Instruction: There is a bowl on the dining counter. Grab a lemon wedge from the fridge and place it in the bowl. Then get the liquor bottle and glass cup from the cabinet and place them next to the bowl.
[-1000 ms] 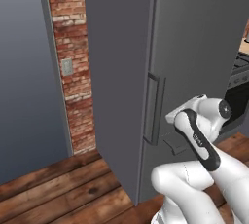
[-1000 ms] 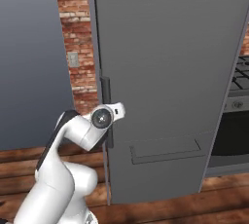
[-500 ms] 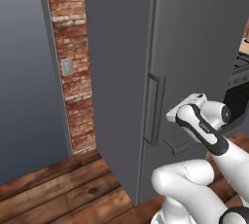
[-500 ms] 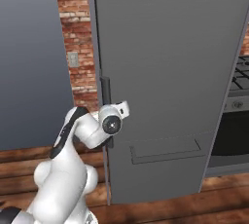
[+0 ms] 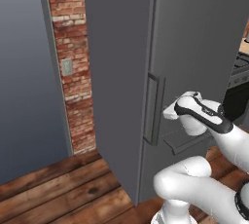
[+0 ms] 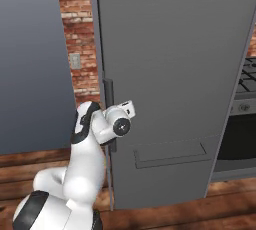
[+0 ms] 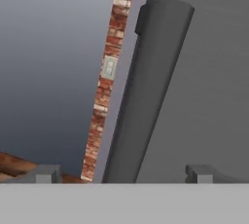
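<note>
The fridge (image 5: 194, 47) fills the centre and right of the left base view, a tall dark grey slab with its door closed; in the right base view it takes the whole centre and upper right of the frame, with a shallow rectangular recess low on its front. Its long bar handle (image 5: 151, 108) stands upright at the door's left edge, just right of centre in the left base view; in the hand view the same handle (image 7: 146, 96) runs as a thick grey bar from the top centre down to the bottom centre, leaning slightly. My gripper (image 7: 124, 173) is released, its two dark tips spread wide at the bottom of the hand view, one on each side of the bar and not touching it; in the left base view my white hand sits at centre right, close beside the handle. A strip of brick wall (image 5: 70, 62) with a small grey switch plate (image 5: 67, 66) shows at upper left, a plain grey panel (image 5: 24, 72) left of it, wooden floor (image 5: 53, 189) along the lower left; a black oven (image 6: 240, 124) edges the right of the right base view.
</note>
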{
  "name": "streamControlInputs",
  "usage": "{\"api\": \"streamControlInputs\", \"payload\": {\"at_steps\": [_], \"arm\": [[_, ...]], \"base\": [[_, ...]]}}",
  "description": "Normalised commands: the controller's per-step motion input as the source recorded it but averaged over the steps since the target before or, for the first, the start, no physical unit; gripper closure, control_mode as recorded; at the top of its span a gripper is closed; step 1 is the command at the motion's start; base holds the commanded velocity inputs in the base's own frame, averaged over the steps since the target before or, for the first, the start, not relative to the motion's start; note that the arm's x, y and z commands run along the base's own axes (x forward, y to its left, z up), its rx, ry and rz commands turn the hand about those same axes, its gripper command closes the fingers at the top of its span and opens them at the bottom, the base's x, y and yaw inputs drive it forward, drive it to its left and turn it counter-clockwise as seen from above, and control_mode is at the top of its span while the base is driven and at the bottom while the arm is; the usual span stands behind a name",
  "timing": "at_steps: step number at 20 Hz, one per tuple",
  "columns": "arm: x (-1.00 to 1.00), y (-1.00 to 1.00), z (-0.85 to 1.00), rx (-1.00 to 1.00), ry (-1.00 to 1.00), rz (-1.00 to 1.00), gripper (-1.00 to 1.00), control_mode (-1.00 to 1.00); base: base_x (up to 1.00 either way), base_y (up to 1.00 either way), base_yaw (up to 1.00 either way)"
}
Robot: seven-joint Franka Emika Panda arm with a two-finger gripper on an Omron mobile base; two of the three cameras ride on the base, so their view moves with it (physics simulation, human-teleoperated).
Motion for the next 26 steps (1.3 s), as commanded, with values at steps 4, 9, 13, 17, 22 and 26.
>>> {"api": "streamControlInputs", "payload": {"at_steps": [4, 9, 13, 17, 22, 26], "arm": [[0.38, 0.03, 0.00, 0.03, 0.00, 0.02, -1.00, -1.00], [0.29, 0.21, 0.00, 0.02, 0.00, 0.01, -1.00, -1.00], [0.10, 0.30, 0.00, 0.00, 0.00, 0.00, -1.00, -1.00], [0.04, 0.28, 0.00, 0.00, 0.00, 0.00, -1.00, -1.00], [0.23, 0.04, 0.00, 0.01, 0.00, 0.00, -1.00, -1.00], [0.24, -0.01, 0.00, 0.03, 0.00, 0.00, -1.00, -1.00]], "base": [[0.00, 0.00, 0.00], [0.00, 0.00, 0.00], [0.00, 0.00, 0.00], [0.00, 0.00, 0.00], [0.00, 0.00, 0.00], [0.00, 0.00, 0.00]]}}
